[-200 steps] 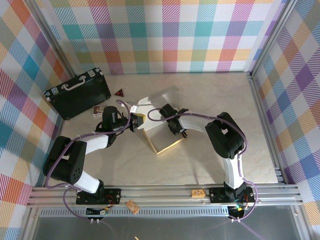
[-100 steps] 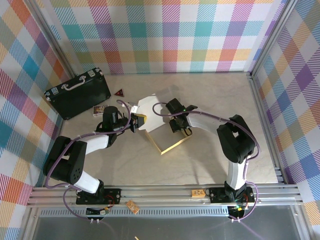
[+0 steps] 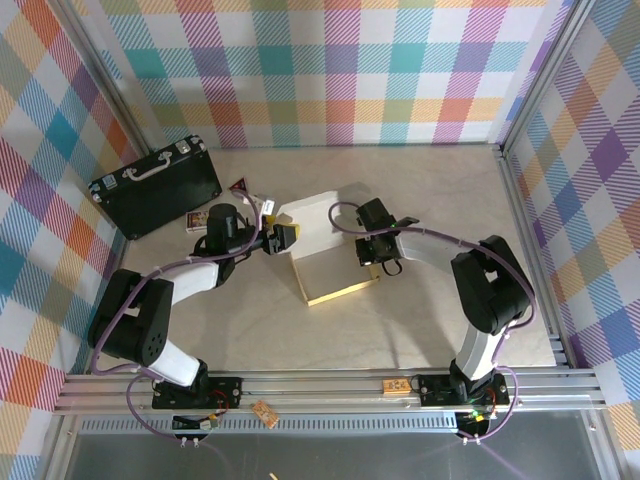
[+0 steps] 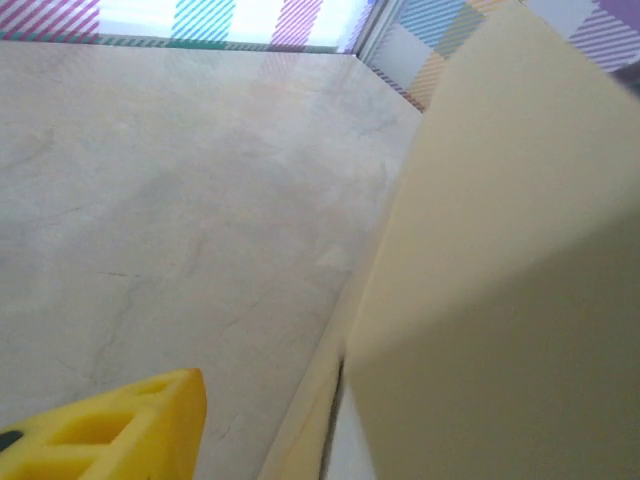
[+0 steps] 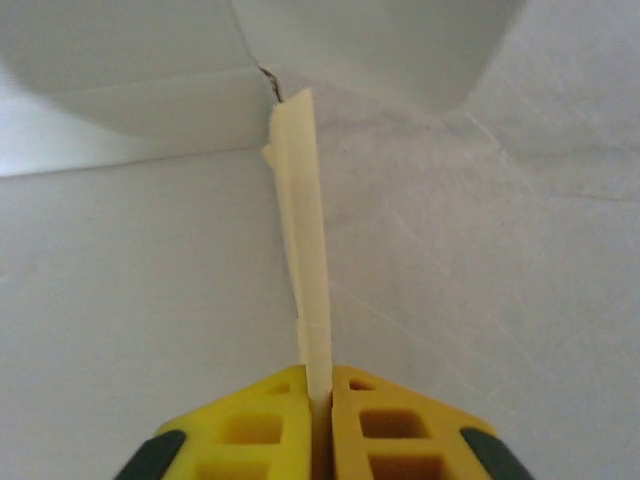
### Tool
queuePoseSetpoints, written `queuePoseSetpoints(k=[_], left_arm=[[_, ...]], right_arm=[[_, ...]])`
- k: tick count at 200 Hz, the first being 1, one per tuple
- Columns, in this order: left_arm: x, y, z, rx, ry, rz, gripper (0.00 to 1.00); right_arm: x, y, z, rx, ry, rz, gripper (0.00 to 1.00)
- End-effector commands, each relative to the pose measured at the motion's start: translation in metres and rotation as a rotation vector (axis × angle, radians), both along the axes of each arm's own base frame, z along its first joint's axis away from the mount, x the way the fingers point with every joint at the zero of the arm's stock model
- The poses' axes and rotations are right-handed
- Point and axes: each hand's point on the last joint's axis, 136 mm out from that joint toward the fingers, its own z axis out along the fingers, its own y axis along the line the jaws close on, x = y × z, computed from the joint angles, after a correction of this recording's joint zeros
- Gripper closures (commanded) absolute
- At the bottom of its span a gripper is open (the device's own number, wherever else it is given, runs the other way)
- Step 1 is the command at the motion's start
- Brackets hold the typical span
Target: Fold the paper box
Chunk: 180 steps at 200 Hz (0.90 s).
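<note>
Folding about halfway, at a guess. Paper box [image 3: 322, 240] at the middle of the overhead frame, on the pale worktop [image 3: 430, 320], between the two arms: white inner face up, one tan wall raised along the lower edge, a broad white panel lifted toward the upper side. Right claw [image 3: 384, 262] at the box's right side, clamped tight on the thin top edge of an upright wall, yellow pads [image 5: 250, 430] pressed flat against the card from both sides in the wrist view. Left claw [image 3: 288, 235] at the box's upper-left corner; from its wrist, a single yellow finger [image 4: 120, 425] low in the left of the frame, the tan outer face looming on the right, apart from that finger; spread, not gripping. Left to do, most likely: raise the remaining walls, turn in the flaps, lock the tabs; no closed shallow shape yet. Elsewhere: black case [image 3: 155, 185] with a silver handle at the upper left, well apart from the box; small red triangular piece [image 3: 238, 184] just right of it; small flat item [image 3: 197, 222] below the case, near the left arm. Purple cable [image 3: 345, 208] looping over the box's upper right, possibly in the way of the lifted panel.
</note>
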Motion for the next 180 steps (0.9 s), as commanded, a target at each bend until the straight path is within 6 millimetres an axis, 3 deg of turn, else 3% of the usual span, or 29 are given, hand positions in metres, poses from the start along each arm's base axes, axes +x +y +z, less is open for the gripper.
queuePoseSetpoints(k=[1, 23, 46, 55, 69, 98, 108, 114, 133, 143, 154, 180], left_arm=[[-0.002, 0.012, 0.015, 0.014, -0.012, 0.088, 0.31], [-0.012, 0.049, 0.031, 0.070, -0.036, 0.294, 0.15], [-0.034, 0.077, 0.038, 0.050, -0.061, 0.433, 0.03], [-0.041, 0.081, 0.037, 0.043, -0.077, 0.438, 0.02], [-0.048, 0.084, 0.041, 0.010, -0.098, 0.437, 0.02], [-0.060, 0.072, 0.037, 0.004, -0.113, 0.348, 0.03], [-0.060, 0.070, 0.034, 0.007, -0.127, 0.331, 0.03], [-0.059, 0.066, 0.032, 0.014, -0.137, 0.309, 0.03], [-0.049, 0.058, 0.024, 0.036, -0.129, 0.267, 0.05], [-0.040, 0.053, 0.019, 0.049, -0.112, 0.250, 0.09], [-0.027, 0.051, 0.013, 0.064, -0.091, 0.254, 0.14], [-0.001, 0.047, 0.000, 0.102, -0.046, 0.266, 0.29]], right_arm=[[-0.003, 0.013, -0.007, 0.093, -0.005, -0.013, 0.97], [-0.004, 0.009, -0.004, 0.120, -0.041, -0.060, 0.95], [-0.010, 0.018, 0.009, 0.180, -0.065, -0.036, 0.58], [-0.015, 0.021, 0.024, 0.202, -0.099, -0.010, 0.47], [-0.023, 0.019, 0.054, 0.251, -0.156, 0.021, 0.38], [-0.030, -0.015, 0.126, 0.395, -0.316, 0.058, 0.27], [-0.026, -0.031, 0.150, 0.453, -0.419, 0.081, 0.14], [-0.023, -0.038, 0.161, 0.466, -0.484, 0.108, 0.00], [-0.020, -0.035, 0.180, 0.560, -0.605, 0.319, 0.01], [-0.009, -0.035, 0.182, 0.691, -0.533, 0.353, 0.01], [0.007, -0.030, 0.171, 0.784, -0.418, 0.394, 0.02], [0.031, -0.015, 0.138, 0.698, -0.376, 0.505, 0.14]])
